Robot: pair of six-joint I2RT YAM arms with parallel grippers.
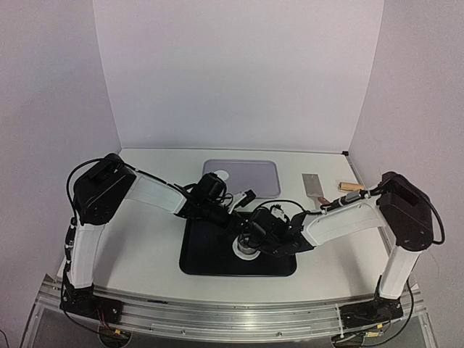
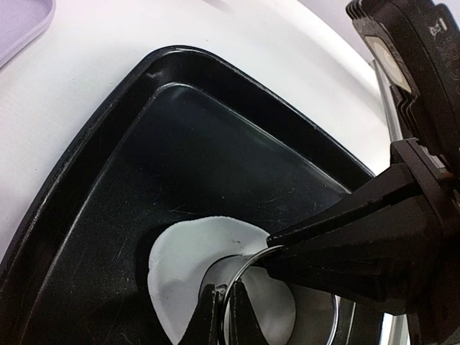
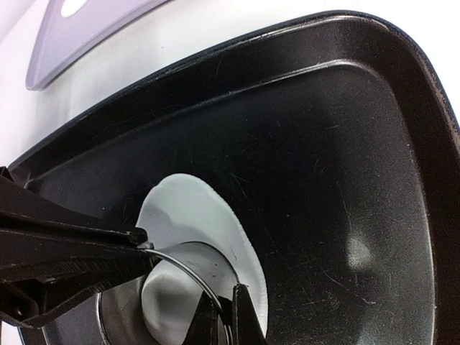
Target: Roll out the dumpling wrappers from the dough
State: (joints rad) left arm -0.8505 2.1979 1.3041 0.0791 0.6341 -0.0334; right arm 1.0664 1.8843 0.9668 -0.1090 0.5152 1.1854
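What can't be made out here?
- Left wrist view: dough is cut off by the bottom edge and partly behind the right tool.
- Right wrist view: whether the ring cutter is through the dough; its wall hides the cut.
- Top view: cutter and dough partly hidden under the right wrist.

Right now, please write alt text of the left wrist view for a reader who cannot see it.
Two end effectors pinch the rim of a metal ring cutter standing on a flat white dough sheet in a black tray: the left end effector from below, the right end effector from the right. A corner of a lavender tray shows at top left.
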